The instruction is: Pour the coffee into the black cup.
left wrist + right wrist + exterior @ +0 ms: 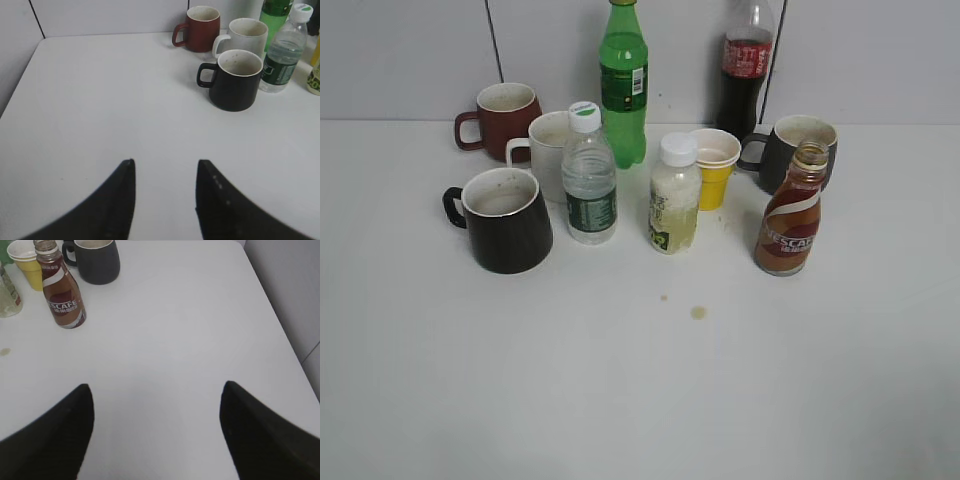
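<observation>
Standing uncapped at the right of the bench (pixel 640 400), the coffee (pixel 790 215) is shown just in front of a dark grey mug (pixel 790 150), well apart from the black cup (pixel 505 220) at the left. Neither item is held: the right gripper (pixel 157 432) hangs over bare bench with its fingers wide apart, and the left gripper (pixel 165 197) likewise, its fingers parted and the black cup ahead of it. The first step, judged from this layout, is the grasp of the coffee; it is best taken around the waist of the bottle, kept upright in transit since no cap is fitted, and tipped only once the neck is over the cup's mouth. The bottle appears largely full of brown liquid. The black cup is seen empty, its whitish interior stained. A clear water bottle (pixel 588 180) stands just beside the cup.
</observation>
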Controlling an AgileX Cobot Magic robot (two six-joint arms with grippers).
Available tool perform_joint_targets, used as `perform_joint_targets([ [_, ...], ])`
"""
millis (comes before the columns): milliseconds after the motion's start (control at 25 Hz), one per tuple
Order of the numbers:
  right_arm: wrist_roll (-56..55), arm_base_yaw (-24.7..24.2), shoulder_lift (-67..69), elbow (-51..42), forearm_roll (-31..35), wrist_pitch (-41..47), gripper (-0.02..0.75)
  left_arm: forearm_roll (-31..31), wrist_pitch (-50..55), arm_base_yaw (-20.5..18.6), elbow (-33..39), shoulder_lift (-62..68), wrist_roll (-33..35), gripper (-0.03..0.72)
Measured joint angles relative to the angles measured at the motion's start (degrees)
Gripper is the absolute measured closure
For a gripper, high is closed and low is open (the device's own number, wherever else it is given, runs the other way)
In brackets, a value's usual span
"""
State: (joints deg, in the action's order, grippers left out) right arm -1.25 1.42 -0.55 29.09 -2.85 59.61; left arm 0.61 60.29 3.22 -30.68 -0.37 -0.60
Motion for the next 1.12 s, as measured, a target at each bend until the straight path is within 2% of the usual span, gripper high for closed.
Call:
perform_joint_targets([
  [1000,-0.01,0.0,0.0,0.0,0.0,0.0,0.151,0.12,0.0,0.0,0.0,0.0,0.0,0.374],
  [1120,-0.01,0.0,0.0,0.07,0.0,-0.23,0.153,0.37,-0.2,1.35,-0.06,0.46,0.0,0.374],
])
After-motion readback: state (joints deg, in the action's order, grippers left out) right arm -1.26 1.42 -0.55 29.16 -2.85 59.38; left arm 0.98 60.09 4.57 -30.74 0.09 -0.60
